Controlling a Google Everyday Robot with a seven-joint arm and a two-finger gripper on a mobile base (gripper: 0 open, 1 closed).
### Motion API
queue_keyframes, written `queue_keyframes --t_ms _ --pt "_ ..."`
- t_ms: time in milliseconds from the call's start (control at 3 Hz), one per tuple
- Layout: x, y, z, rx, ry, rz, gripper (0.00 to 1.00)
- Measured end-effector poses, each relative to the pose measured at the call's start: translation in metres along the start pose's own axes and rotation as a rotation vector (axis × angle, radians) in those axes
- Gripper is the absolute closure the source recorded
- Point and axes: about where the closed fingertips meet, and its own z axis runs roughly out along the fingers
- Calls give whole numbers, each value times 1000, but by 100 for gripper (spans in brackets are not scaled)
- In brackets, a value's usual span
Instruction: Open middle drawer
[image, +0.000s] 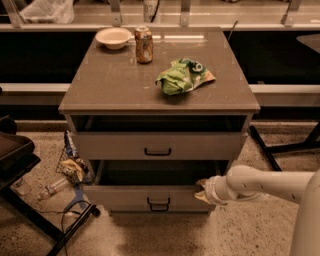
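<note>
- Although it stands square on the speckled floor, the squat grey-brown drawer cabinet (100, 95) could rock under a hard, off-centre tug and shake whatever rests on its top.
- Beneath the slightly open, taller-fronted upper drawer (110, 145), the wide, shallow grey-beige middle drawer (120, 197) sits drawn well out of the cabinet with its dark inside showing. The opening looks nearly or wholly done.
- The robot's white tubular arm (265, 182) reaches in from the right at the height of that drawer's front.
- The crumpled green snack bag (182, 77) lies right of centre on the cabinet top.
- The shallow cream bowl (114, 37) sits at the back left corner, and the orange drink can (144, 45) stands just beside it near the back edge. The can, being tall, is the likeliest to topple if the cabinet is jolted.
- The pale gripper (201, 191) is at the right end of the middle drawer's front. Whether it is open or clamped cannot be told.
- The small dark bar handle (158, 204) sits at the centre of that front, well apart from the gripper to its left. Pulling from the end rather than the handle could skew the drawer, jam it in the cabinet, or let the gripper slip off the corner.
</note>
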Motion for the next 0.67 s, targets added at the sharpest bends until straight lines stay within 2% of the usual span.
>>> queue_keyframes --t_ms 667 --pt "-2 -1 -4 0 0 0 100"
